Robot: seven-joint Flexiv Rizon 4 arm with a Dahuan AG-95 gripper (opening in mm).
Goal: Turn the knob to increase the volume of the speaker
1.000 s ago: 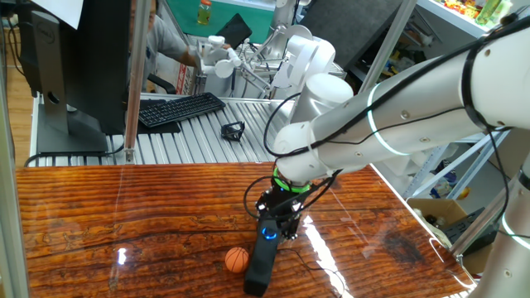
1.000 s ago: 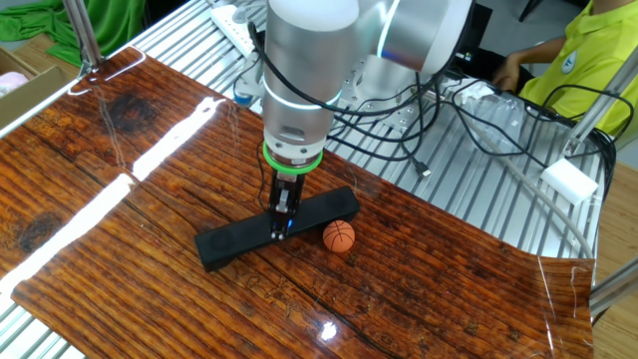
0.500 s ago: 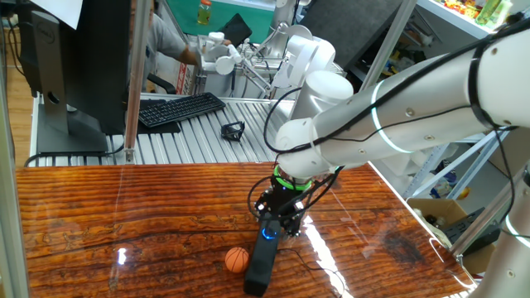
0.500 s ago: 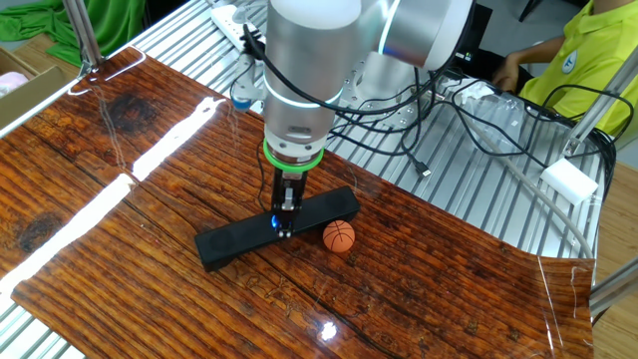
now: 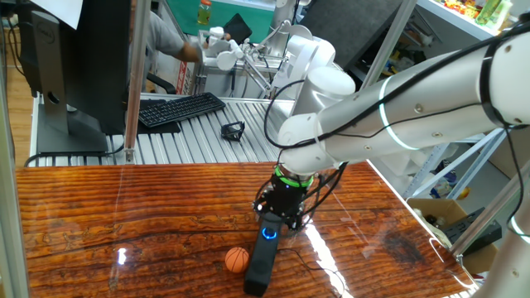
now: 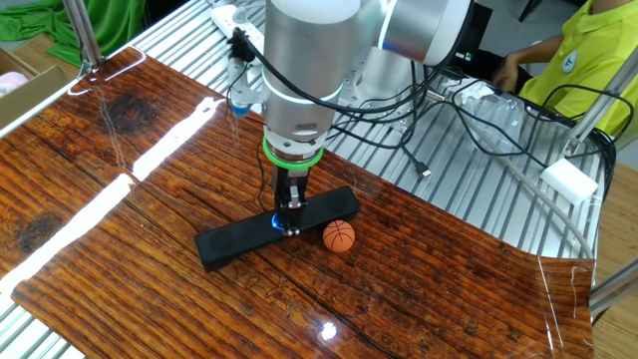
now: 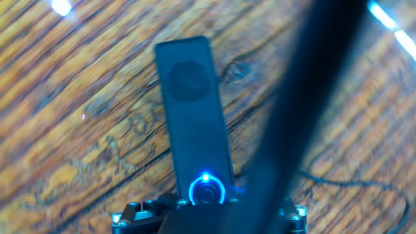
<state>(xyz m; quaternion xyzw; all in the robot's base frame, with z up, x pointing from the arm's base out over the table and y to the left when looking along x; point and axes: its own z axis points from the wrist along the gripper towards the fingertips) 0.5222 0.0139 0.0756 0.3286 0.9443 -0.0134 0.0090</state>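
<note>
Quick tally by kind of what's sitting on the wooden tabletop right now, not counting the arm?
Speakers: 1, the speaker, a long black bar carrying the knob ringed in blue light.
Balls: 1, the orange ball beside the speaker.
Total: 2 things on the wood.

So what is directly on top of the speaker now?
On the speaker sits the blue-lit knob, with the gripper right over it. Its jaws hide whether they touch the knob. The orange ball lies beside, not on it.
</note>
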